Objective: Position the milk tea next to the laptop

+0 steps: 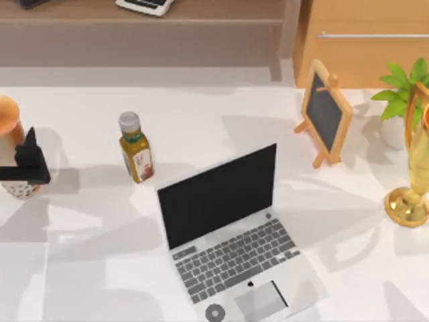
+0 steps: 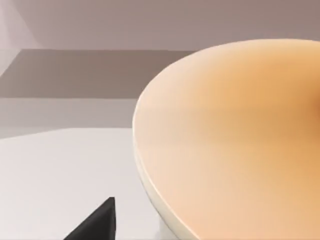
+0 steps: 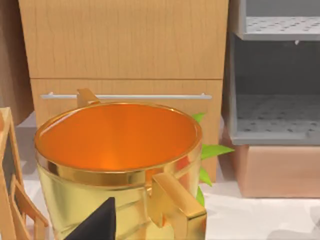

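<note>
Milk tea (image 1: 12,134) stands at the counter's (image 1: 214,114) far left edge, well apart from the open laptop (image 1: 231,235) at centre.
From above, the left gripper (image 1: 25,164) sits against the cup; whether it clamps cannot be told. Left wrist view: the cup's orange top (image 2: 235,140) looms close. Right wrist view: a gold trophy cup (image 3: 120,165) before a wooden cabinet (image 3: 125,45).

A small yellow-green bottle (image 1: 136,148) with a grey cap stands upright on the white tabletop (image 1: 80,268). Farther right stand a wood-framed blackboard easel (image 1: 325,114), a gold trophy cup (image 3: 120,165) and a green potted plant (image 1: 401,94).
</note>
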